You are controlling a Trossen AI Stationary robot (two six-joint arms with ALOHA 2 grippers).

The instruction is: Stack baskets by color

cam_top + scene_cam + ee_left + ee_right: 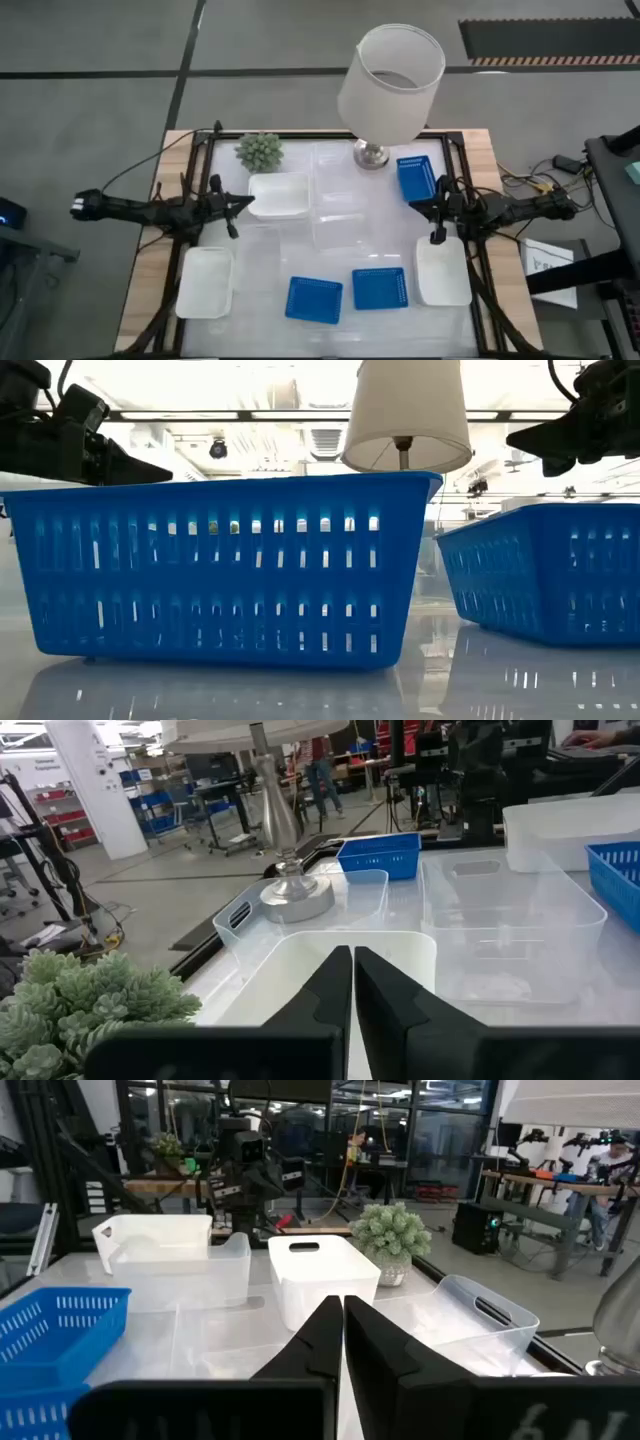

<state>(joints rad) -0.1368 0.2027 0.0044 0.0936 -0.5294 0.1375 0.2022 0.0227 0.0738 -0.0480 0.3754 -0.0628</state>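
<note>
nothing stacked yet. left hand pinched together, empty, just beside opaque white rectangular plastic basket to its right, long axis left-right. right hand pinched together, empty, near far blue gridded plastic basket.

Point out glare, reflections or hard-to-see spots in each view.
High view: clear baskets nearly vanish against the pale table. Low view: bright backlight behind the lamp; blue basket mirrored in the glossy tabletop. Wrist views: near fingers look soft.
</note>
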